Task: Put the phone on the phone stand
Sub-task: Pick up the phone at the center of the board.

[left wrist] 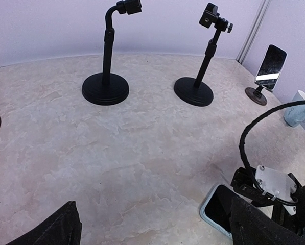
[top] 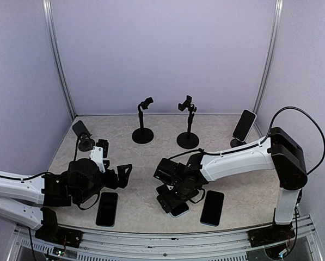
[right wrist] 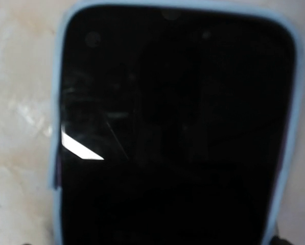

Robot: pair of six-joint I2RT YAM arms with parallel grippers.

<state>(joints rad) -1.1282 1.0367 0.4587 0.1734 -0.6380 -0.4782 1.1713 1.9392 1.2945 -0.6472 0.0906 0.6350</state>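
A beige, marbled tabletop (top: pixel 146 163) fills the lower half of the top view. Pale lilac walls (top: pixel 162 49) close it in, with one metal pole (top: pixel 59 60) at the upper left and a second pole (top: pixel 268 60) at the upper right.

At the left edge a small stand (top: pixel 86 142) carries a dark handset (top: pixel 81 129). Just right of it the left pincer (top: pixel 114 162) hovers with its jaws spread wide and nothing between them. A black phone (top: pixel 106 209) lies flat below it, near the front edge.

At upper centre stand the left tall stand (top: pixel 143 124) and the right tall stand (top: pixel 188 126), each on a round base and topped by a small clamp.

At lower centre the right pincer (top: pixel 173 200) sits low over the blue-cased phone (right wrist: pixel 172 132), its jaws wide and not gripping it. That phone lies flat on the tabletop, with only a corner peeking out in the top view. In the right wrist view it fills the frame: a glossy black screen, faint scratches, a white glint at the left, and a rounded light-blue rim.

Right of it a dark phone (top: pixel 212 207) lies flat. At the upper right a propped phone (top: pixel 244 125) leans on a low stand.
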